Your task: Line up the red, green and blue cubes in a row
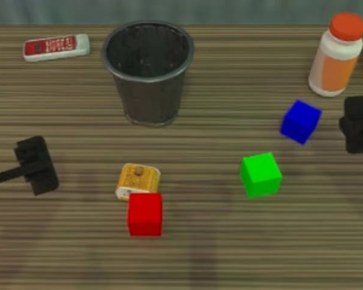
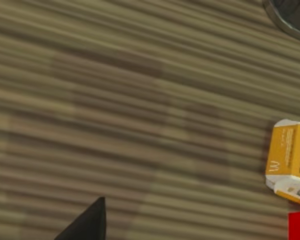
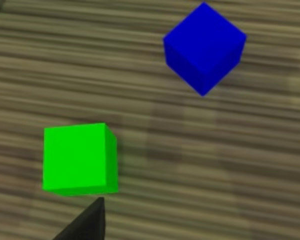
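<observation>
The red cube [image 1: 145, 214] sits low in the middle of the top view, and its top edge touches a small yellow box [image 1: 137, 180]. The green cube [image 1: 261, 174] sits to the right of the middle, well apart from the red one. The blue cube [image 1: 300, 121] is up and to the right of the green cube, turned at a slant, and it is near the green one but not touching it. The three cubes do not make a row. A dark bin [image 1: 147, 72] stands upright at the upper middle. A white and red flat pack [image 1: 55, 47] lies at the upper left. A white bottle with an orange cap [image 1: 336, 55] stands at the upper right. The left gripper [image 1: 36, 165] hangs at the left edge, away from every cube. The right gripper [image 1: 358, 124] hangs at the right edge, just beside the blue cube. I cannot tell if either gripper is apart or together.
</observation>
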